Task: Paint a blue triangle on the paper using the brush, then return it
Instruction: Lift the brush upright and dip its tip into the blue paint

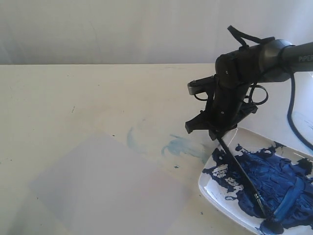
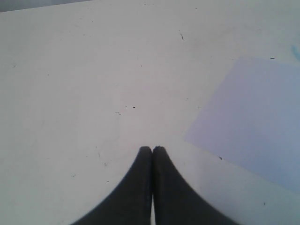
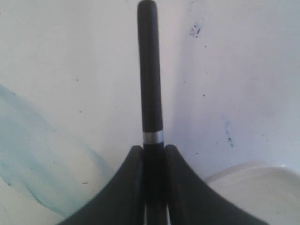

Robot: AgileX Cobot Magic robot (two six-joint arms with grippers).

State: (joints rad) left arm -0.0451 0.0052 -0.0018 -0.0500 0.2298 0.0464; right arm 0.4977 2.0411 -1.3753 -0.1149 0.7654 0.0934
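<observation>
Brush [image 1: 240, 172] in R pincer [image 3: 153, 149] — tip on plate [image 1: 208, 193]

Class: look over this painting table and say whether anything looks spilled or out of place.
Yes: pale blue smears stain the bare table beside the paint-covered plate, off the paper, which looks clean.

A cream table [image 1: 73, 98] ran back to a plain pale wall [image 1: 122, 29] along its far edge. Toward the table's right end sat a white plate [image 1: 209, 190]. Its left rim was bare, and the rest was thickly covered with dark blue paint [image 1: 274, 176] in ridges and blotches. On the tabletop just beside that rim lay a pale blue smear [image 1: 182, 146], with a fainter curved streak [image 1: 130, 138] farther left. Small dark specks [image 1: 176, 167] dotted the surface.
</observation>
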